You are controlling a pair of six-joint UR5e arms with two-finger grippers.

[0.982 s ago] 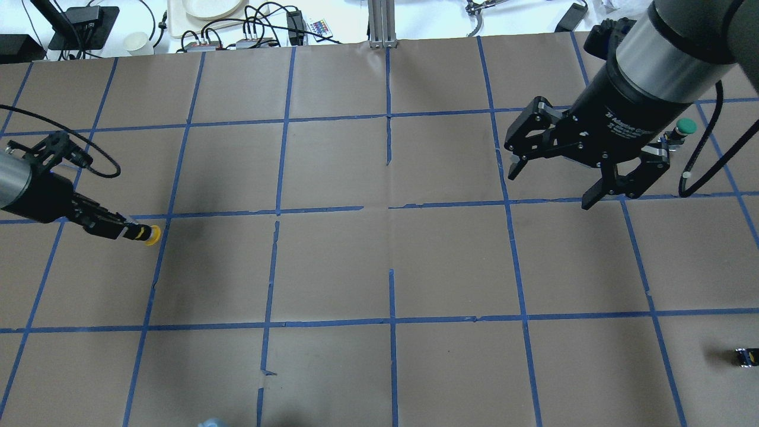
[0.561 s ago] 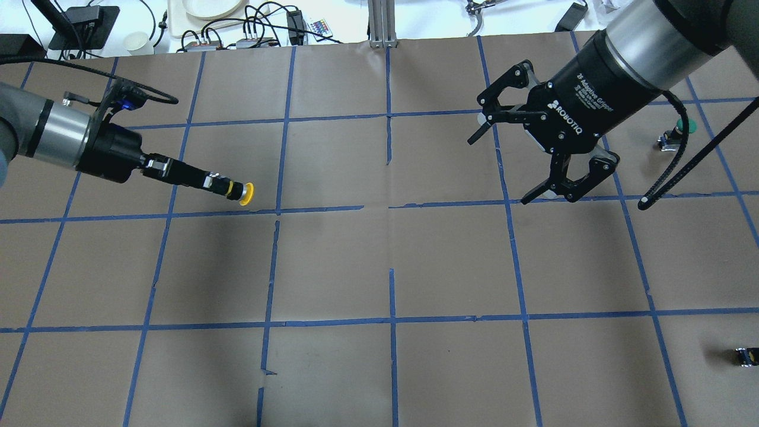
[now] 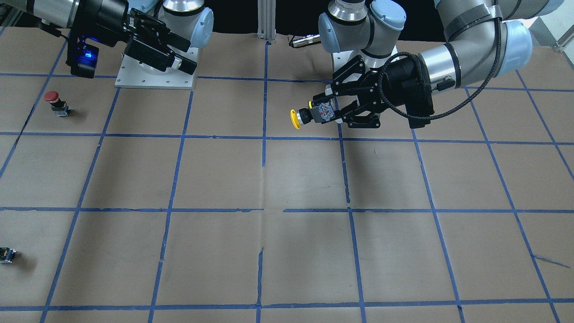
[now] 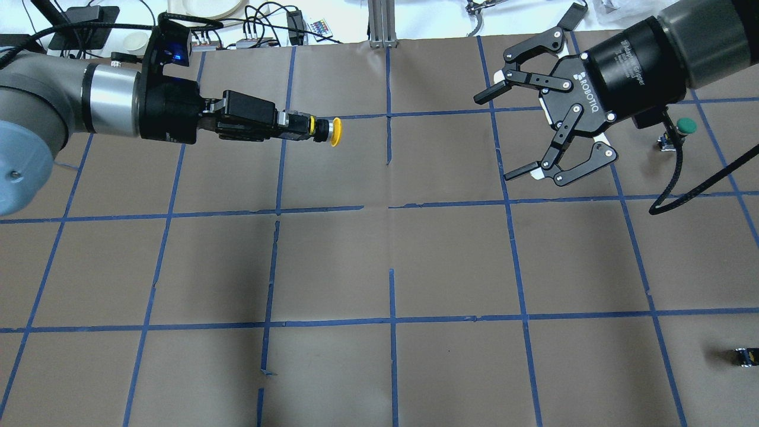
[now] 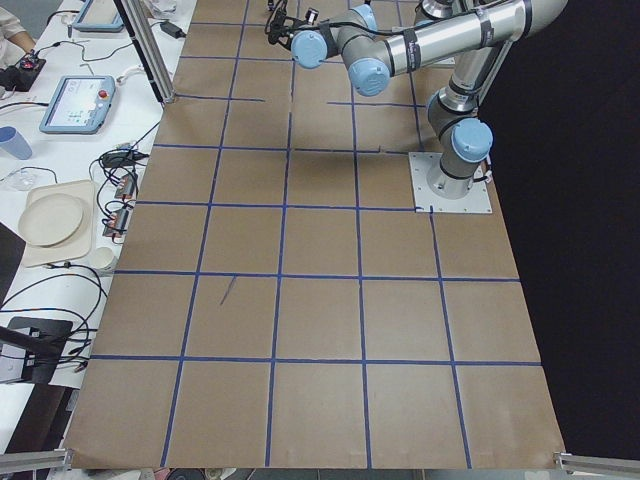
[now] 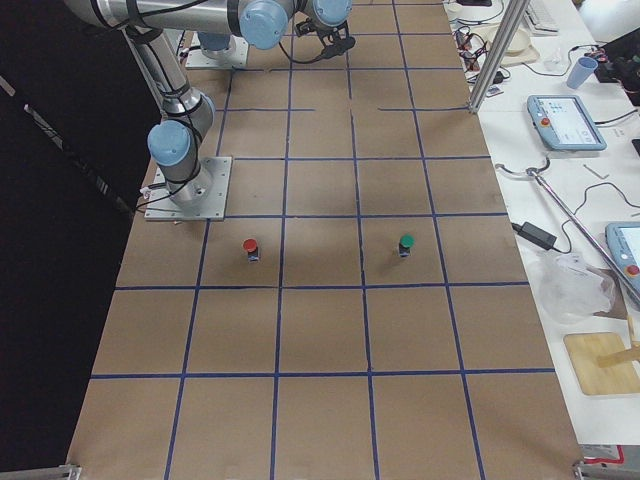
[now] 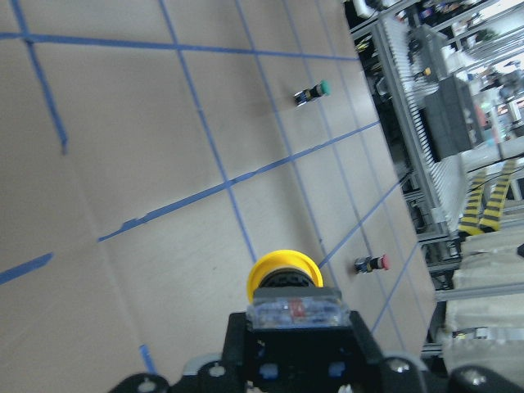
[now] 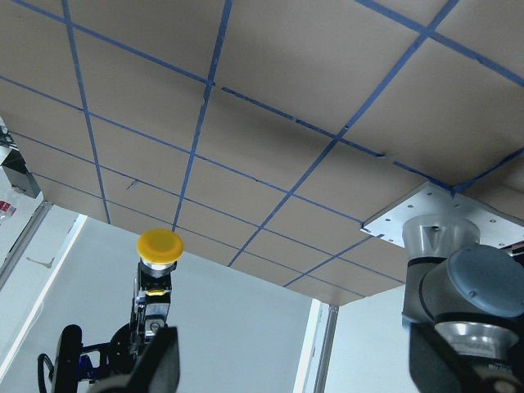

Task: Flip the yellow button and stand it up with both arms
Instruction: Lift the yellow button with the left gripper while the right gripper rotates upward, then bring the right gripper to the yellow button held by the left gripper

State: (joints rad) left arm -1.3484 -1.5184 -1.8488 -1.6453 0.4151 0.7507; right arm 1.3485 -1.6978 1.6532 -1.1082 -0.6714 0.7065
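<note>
My left gripper (image 4: pixel 292 126) is shut on the black and grey body of the yellow button (image 4: pixel 334 131). It holds the button level in the air, cap pointing toward my right arm. In the front view the button (image 3: pixel 296 119) sticks out of the left gripper (image 3: pixel 332 111). The left wrist view shows the cap (image 7: pixel 283 270) just past the fingers. My right gripper (image 4: pixel 497 134) is open and empty, its opening facing the button with a wide gap between them. In the right wrist view the button (image 8: pixel 159 246) shows at lower left.
A green-capped button (image 4: pixel 685 126) stands on the table behind my right gripper. A red-capped button (image 3: pixel 53 99) stands nearer the right arm's base. In the top view its body shows at the near right edge. Cables and gear (image 4: pixel 249 29) line the far edge.
My left arm has lifted and carried the yellow button from the left side toward the table's middle, farther from the robot. My right gripper has turned to face it and stayed open.
</note>
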